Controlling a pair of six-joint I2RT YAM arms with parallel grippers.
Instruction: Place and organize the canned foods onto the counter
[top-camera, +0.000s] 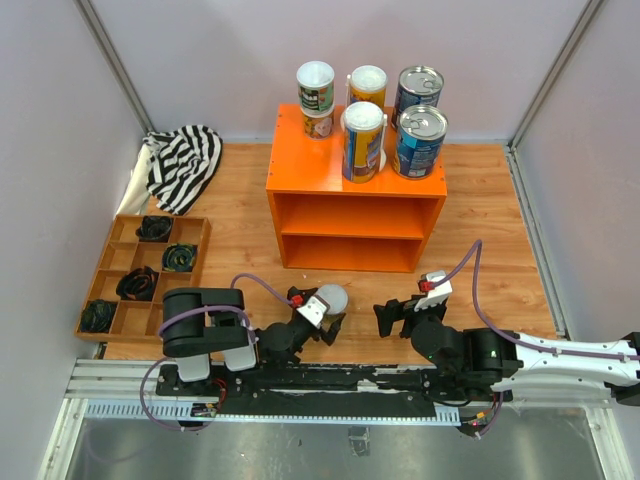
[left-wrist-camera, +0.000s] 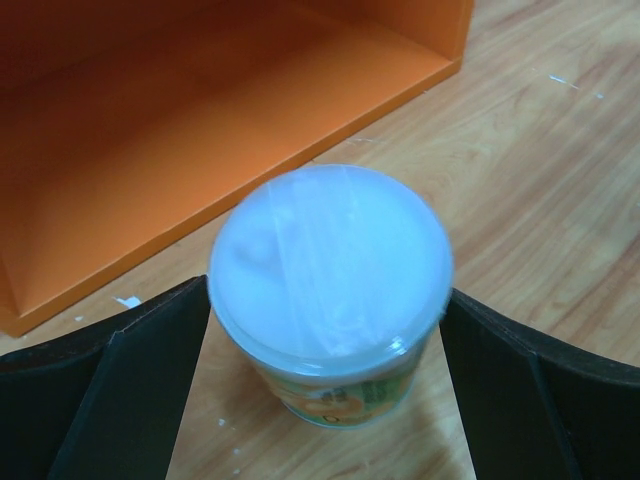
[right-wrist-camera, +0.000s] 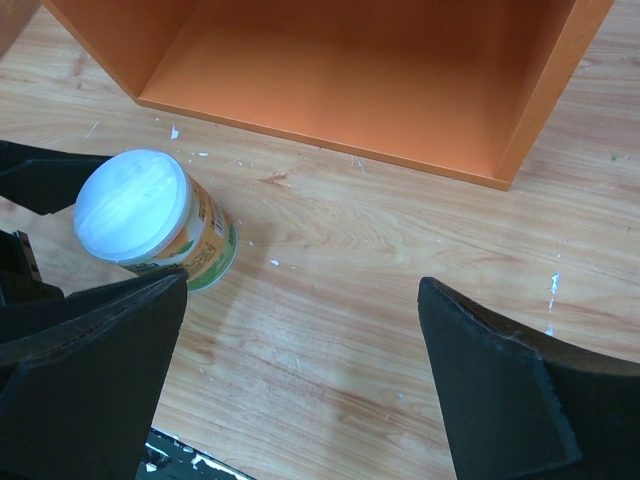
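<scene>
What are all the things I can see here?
cans on top: six, with blue, yellow and green labels, on the counter's flat top
floor can: one, white lid, orange-green label, in front of the counter
counter: one, orange, middle back
tray: one, brown, left side, dark things in its compartments
cloth: one, black-and-white stripes, back left corner
table: one, light wood, under everything
left pincer: black, one finger on each side of the floor can
right pincer: black, open, empty, right of that can
</scene>
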